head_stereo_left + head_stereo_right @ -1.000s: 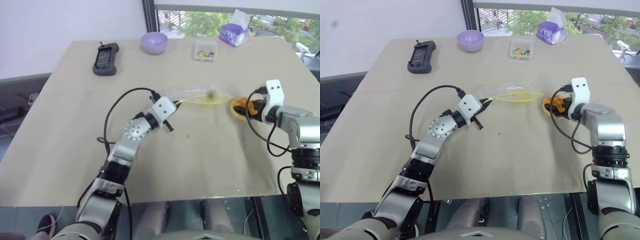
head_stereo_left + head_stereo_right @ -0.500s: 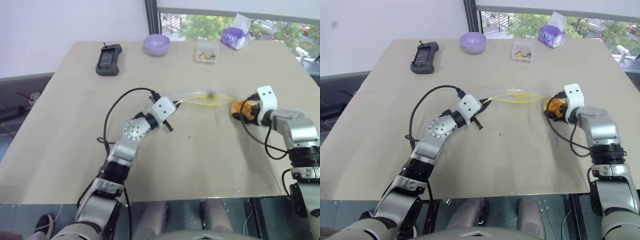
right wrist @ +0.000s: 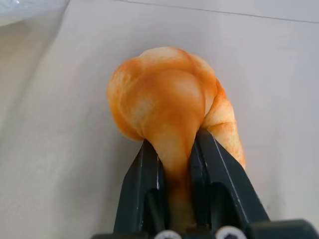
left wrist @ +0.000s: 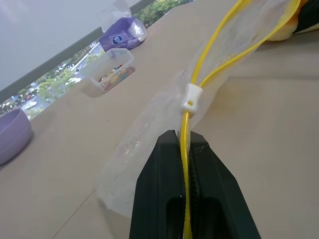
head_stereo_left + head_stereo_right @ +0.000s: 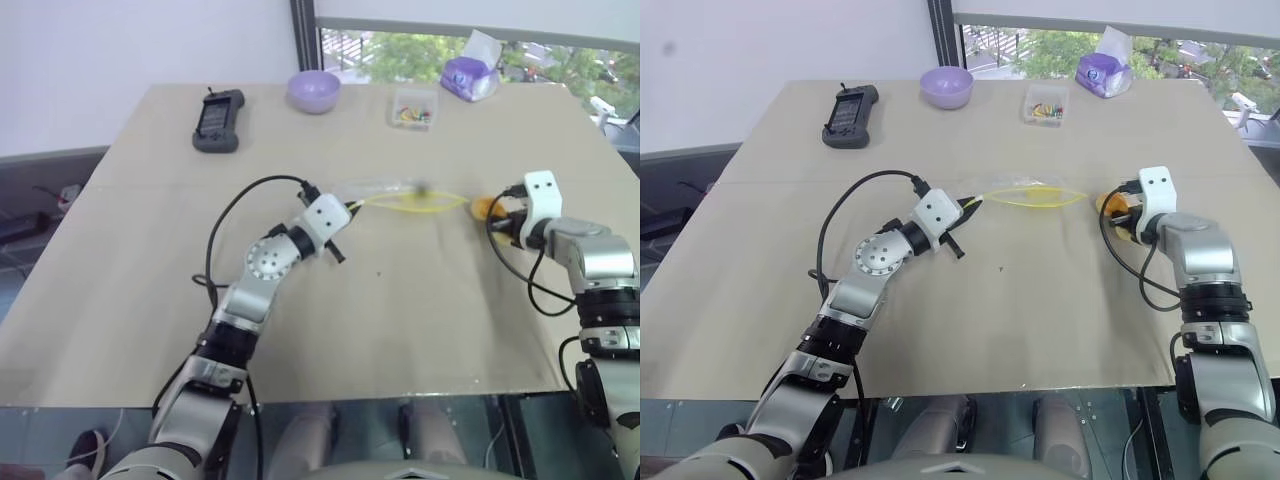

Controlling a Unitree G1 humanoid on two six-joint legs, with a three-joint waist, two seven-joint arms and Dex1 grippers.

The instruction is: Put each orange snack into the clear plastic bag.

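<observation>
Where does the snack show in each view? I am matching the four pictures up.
Left eye: snack right of centre, at the right gripper.
Right eye: right of centre, by the bag's open end.
Left wrist: an orange-yellow sliver at the top right corner, behind the bag; likely the snack.
Right wrist: centre, squeezed between the black fingers.
Shared landmark: the bag's yellow strip.
</observation>
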